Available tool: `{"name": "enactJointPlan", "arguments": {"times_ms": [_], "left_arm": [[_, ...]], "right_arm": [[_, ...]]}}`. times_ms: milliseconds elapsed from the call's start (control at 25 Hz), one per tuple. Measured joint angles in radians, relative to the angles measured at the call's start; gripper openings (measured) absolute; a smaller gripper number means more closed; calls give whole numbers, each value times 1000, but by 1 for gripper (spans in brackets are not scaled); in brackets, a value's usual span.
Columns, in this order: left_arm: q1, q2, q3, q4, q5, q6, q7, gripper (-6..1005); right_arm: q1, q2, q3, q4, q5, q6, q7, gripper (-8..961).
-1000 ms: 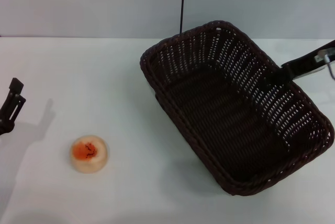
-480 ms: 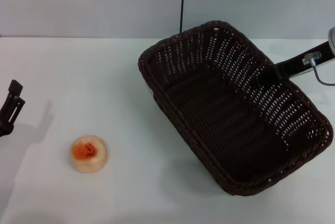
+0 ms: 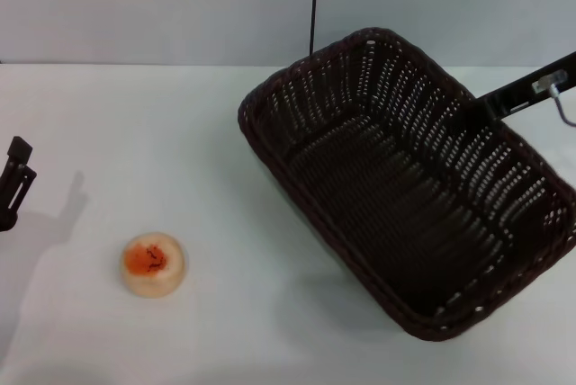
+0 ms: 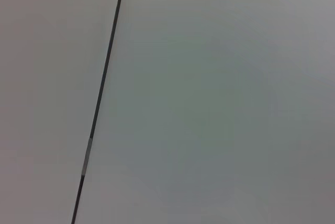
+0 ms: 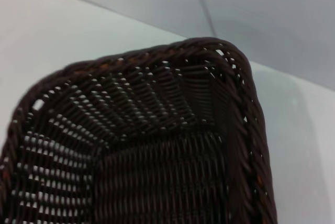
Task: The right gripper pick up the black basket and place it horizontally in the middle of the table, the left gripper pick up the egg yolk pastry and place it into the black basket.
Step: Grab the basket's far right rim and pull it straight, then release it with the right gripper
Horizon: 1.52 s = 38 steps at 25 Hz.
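The black basket (image 3: 387,196) is on the right of the white table in the head view, lying diagonally with one corner towards the back wall. My right gripper (image 3: 477,111) is shut on its far right rim and the basket looks tipped and raised. The right wrist view looks down into a rounded corner of the basket (image 5: 157,130). The egg yolk pastry (image 3: 153,264) sits on the table at the front left, well apart from the basket. My left gripper (image 3: 14,180) is at the far left edge, above and left of the pastry, only partly in view.
The white table (image 3: 135,133) runs back to a grey wall with a thin black vertical line (image 3: 314,3). The left wrist view shows only that wall and the black line (image 4: 102,93).
The basket has risen and tilted with my right gripper, its near end swinging towards the right edge. My left gripper has drawn slightly farther left. The pastry has not moved.
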Motion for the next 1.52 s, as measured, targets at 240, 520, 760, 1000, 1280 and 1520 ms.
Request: {"name": "enactJointPlan", "arguments": {"times_ms": [240,520,760,1000,1280,1520], "left_arm": [[4,2,0,2,0,2,0,826],[24,2,4,2,1,3,0,826],[36,1,21,0,6,20,0,826],[50,0,40,-8,7,46,0,826],[52,-1,67,-9,7,57,0,826],[45,-2,83,-9,8,57,0,826]], "right_arm": [[28,-12,0,-71,0,-92,-112,179],[88,-60,-71,-95,-17,-153,-307,177],[95,-32,-86,-108,-13,-128,-473,176],[106,23,-110,-90,6,-57,-602,175],[129,41,-161,-6,73,71,-638,176],[142,43,-210,45,87,153,-646,202]]}}
